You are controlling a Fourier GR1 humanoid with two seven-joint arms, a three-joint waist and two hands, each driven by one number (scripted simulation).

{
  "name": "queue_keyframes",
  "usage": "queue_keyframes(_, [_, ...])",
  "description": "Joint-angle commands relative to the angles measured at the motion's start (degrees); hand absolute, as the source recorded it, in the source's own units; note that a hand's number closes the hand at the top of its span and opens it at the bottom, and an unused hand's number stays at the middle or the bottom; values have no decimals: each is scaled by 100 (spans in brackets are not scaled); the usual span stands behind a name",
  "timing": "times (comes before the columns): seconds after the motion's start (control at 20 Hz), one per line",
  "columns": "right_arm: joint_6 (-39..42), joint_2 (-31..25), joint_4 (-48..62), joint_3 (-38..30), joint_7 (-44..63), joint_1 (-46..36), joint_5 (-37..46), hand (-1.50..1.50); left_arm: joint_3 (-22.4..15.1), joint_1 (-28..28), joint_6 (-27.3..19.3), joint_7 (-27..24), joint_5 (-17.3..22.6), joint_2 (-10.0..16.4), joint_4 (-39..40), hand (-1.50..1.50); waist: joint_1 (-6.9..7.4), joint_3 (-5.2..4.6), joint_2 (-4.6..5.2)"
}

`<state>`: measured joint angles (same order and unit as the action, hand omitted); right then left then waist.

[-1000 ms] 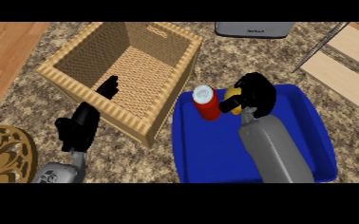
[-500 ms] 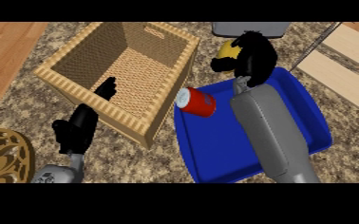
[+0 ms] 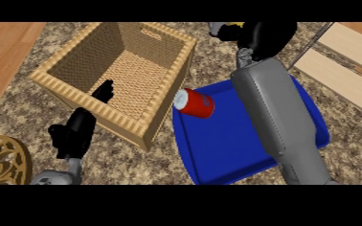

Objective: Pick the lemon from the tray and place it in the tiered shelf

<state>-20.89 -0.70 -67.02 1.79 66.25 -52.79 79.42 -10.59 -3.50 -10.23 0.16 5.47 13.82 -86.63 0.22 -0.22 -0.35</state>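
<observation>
Uppermost, our right hand [image 3: 267,34] curls around the lemon [image 3: 237,25], a yellow sliver at its left edge, beyond the blue tray [image 3: 219,153]. A red can [image 3: 194,103] lies at the tray's left rim, beside the wicker basket [image 3: 185,60]. Our left hand [image 3: 74,134] rests open, lower left.

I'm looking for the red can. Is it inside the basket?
No, the red can sits at the corner of the blue tray, just outside the basket.

No readable text, label or number is showing anywhere, even on the red can [image 3: 196,103] at the blue tray's [image 3: 233,146] left edge.
</observation>
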Motion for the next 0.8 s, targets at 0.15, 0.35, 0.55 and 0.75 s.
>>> queue_keyframes(0.15, [474,-119,-303,-371,1093,-458,1100,150,-35,-519,198,50,-220,191,350,0,-150,15,20])
queue_keyframes(0.35, [1181,-500,-579,-730,811,-557,1317,150,-248,-149,74,-96,-292,20,94,0,-171,17,-11])
queue_keyframes(0.55, [1491,-626,-655,-1071,680,-951,1444,150,-180,-217,84,11,-321,132,50,0,-98,19,7])
queue_keyframes(0.75, [1367,-887,-635,-1394,413,-860,1557,150,-158,-404,78,26,-319,65,283,0,-107,21,28])
